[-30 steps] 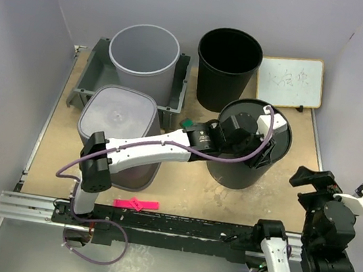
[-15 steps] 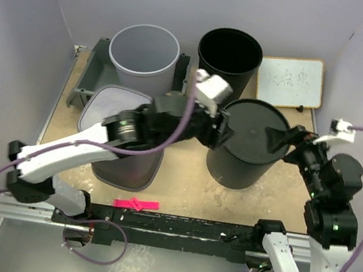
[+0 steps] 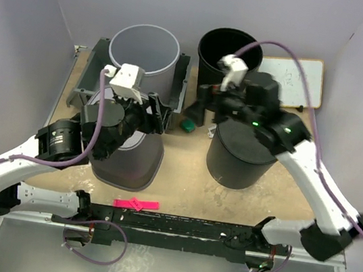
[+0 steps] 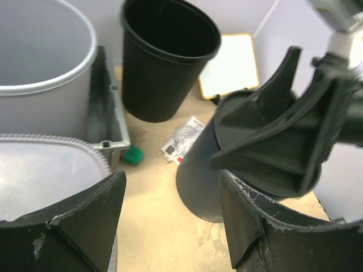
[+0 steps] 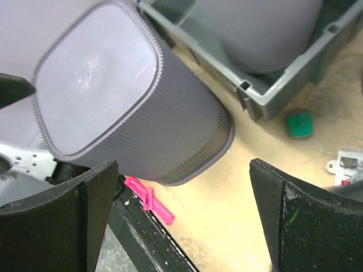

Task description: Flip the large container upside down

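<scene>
A dark grey bucket (image 3: 239,160) stands upside down at centre right; it also shows in the left wrist view (image 4: 207,181). A grey ribbed container (image 3: 135,164) stands upside down at the left, also in the right wrist view (image 5: 113,96). A black bucket (image 3: 229,57) and a grey round bucket (image 3: 144,52) stand upright at the back. My left gripper (image 3: 156,115) is open and empty above the ribbed container's far right corner (image 4: 171,187). My right gripper (image 3: 200,104) is open and empty in the air above the floor left of the dark bucket (image 5: 182,170).
The grey round bucket sits in a grey tray (image 3: 89,74). A green block (image 3: 187,125) and a white packet (image 3: 211,132) lie between the containers. A pink clip (image 3: 136,204) lies near the front rail. A whiteboard (image 3: 299,78) lies at the back right.
My left arm has pulled back leftward from the dark grey bucket to over the ribbed container. My right arm has swung up and left across the dark bucket. The bucket stays upside down.
</scene>
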Action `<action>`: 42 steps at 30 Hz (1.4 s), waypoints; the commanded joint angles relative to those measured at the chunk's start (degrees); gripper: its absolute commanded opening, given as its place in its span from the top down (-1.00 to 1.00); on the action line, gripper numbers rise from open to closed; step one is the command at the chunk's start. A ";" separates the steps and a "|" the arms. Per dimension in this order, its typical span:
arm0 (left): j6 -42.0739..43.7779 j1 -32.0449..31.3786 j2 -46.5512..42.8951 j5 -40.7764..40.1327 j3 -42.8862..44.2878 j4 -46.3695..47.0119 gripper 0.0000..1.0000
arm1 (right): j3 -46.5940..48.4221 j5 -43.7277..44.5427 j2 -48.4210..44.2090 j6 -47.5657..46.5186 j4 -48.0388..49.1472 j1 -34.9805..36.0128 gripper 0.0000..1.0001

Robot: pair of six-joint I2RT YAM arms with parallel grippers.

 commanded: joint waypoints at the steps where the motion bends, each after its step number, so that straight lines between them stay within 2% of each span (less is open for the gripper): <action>1: -4.87 0.07 -3.24 -10.22 -1.31 -2.49 -0.28 | 10.00 12.39 9.42 -4.02 -10.18 6.63 -0.99; 4: -6.62 0.07 -6.67 -12.95 -3.47 -1.99 -0.28 | 10.61 11.58 12.86 -3.59 -9.61 8.20 -0.99; 9: -6.92 0.07 -10.96 -15.90 -6.62 -0.66 -0.28 | 9.62 15.75 16.39 -2.25 -13.90 10.08 -0.99; 14: -4.83 0.07 -10.70 -15.07 -7.36 -0.01 -0.28 | 1.34 25.60 12.24 -0.81 -19.09 9.92 -0.99; 16: -3.78 0.07 -9.55 -14.32 -8.02 0.82 -0.28 | -0.39 33.14 10.44 -1.06 -21.30 9.53 -1.00; 18: -3.18 0.07 -7.67 -12.91 -8.59 1.79 -0.28 | -1.32 39.71 9.42 -2.09 -22.44 7.33 -1.00; 21: -1.96 0.07 -4.87 -10.17 -8.95 3.88 -0.28 | -0.03 42.50 8.72 -2.72 -23.36 3.35 -1.00; 22: -1.49 0.07 -3.82 -8.87 -8.77 4.45 -0.28 | 1.41 42.62 8.34 -2.69 -22.85 3.33 -0.99; 25: -0.30 0.07 -0.74 -4.54 -7.39 5.43 -0.28 | 1.37 32.52 4.92 -4.47 -19.18 6.34 -0.99; 29: -0.03 0.07 1.44 -3.11 -5.78 5.79 -0.28 | -5.71 20.93 -0.97 -1.55 -18.25 8.25 -0.99; 35: 0.59 0.07 0.34 -4.87 -7.61 8.55 -0.28 | -21.07 18.10 -12.60 5.43 -20.73 8.56 -0.99; 38: 1.47 0.07 -1.67 -4.42 -10.99 13.71 -0.28 | -24.44 24.36 -14.74 7.92 -24.21 8.51 -0.99; 40: 1.72 0.07 -2.39 -4.33 -11.95 15.90 -0.27 | -24.99 32.88 -14.74 11.81 -27.37 8.49 -1.00; 42: 1.90 0.07 -1.84 -4.53 -11.46 15.41 -0.27 | -23.98 46.14 -14.52 16.70 -31.01 8.35 -1.00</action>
